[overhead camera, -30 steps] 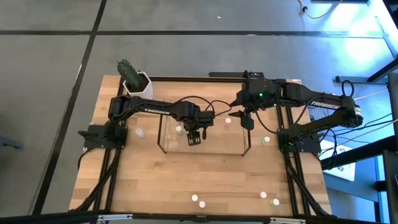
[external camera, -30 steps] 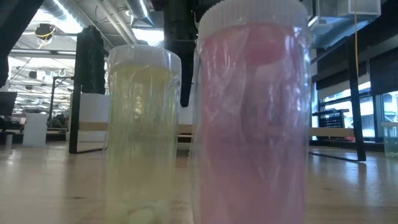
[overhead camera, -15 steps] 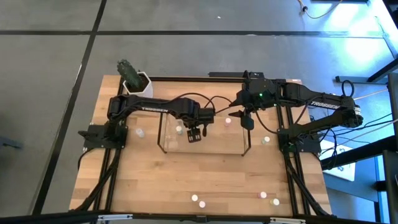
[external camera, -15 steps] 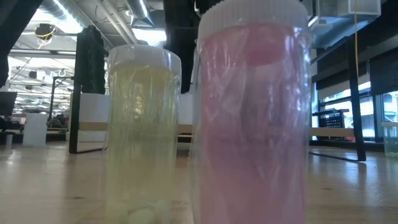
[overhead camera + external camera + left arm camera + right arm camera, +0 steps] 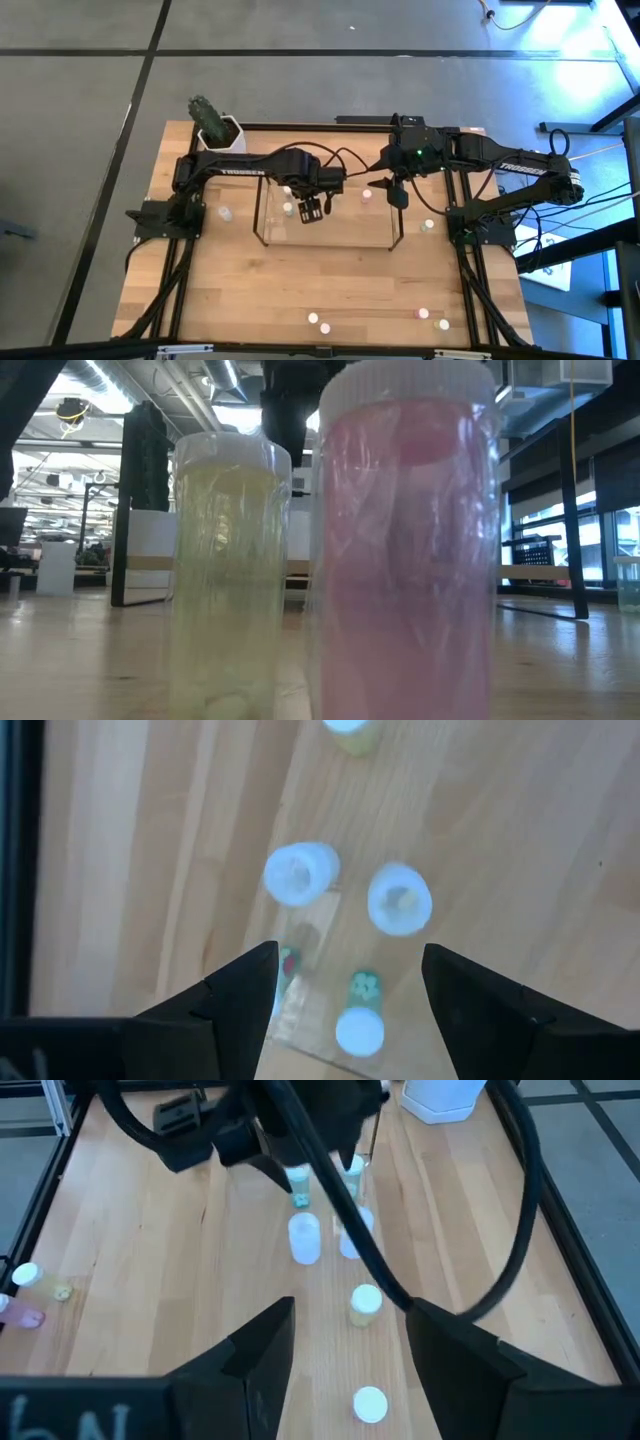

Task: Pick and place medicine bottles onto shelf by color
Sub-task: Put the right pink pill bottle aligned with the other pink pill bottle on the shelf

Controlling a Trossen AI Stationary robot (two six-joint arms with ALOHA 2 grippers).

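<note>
The clear shelf (image 5: 330,232) stands mid-table. My left gripper (image 5: 312,208) hangs open above its left end, pointing down, with nothing between its fingers. Below it, the left wrist view shows two whitish medicine bottles (image 5: 300,873) (image 5: 400,898), two greenish ones and a yellowish one, all upright. My right gripper (image 5: 397,195) waits open above the shelf's far right corner, also empty (image 5: 350,1370). Other bottles stand on the wood: one left of the shelf (image 5: 225,214), one to its right (image 5: 428,226), and several near the front edge (image 5: 313,319). In the low view, a yellowish bottle (image 5: 225,570) and a pink one (image 5: 405,540) fill the picture.
A white pot with a plant (image 5: 218,130) stands at the far left corner. A dark frame (image 5: 180,290) runs along the table's sides. Bare wood lies between the shelf and the front bottles. Cables loop from the left arm's wrist (image 5: 330,1190).
My left gripper has risen straight up from the shelf's left end, staying open and empty; in the low view it climbs toward the picture's top. The bottles stand where they were.
</note>
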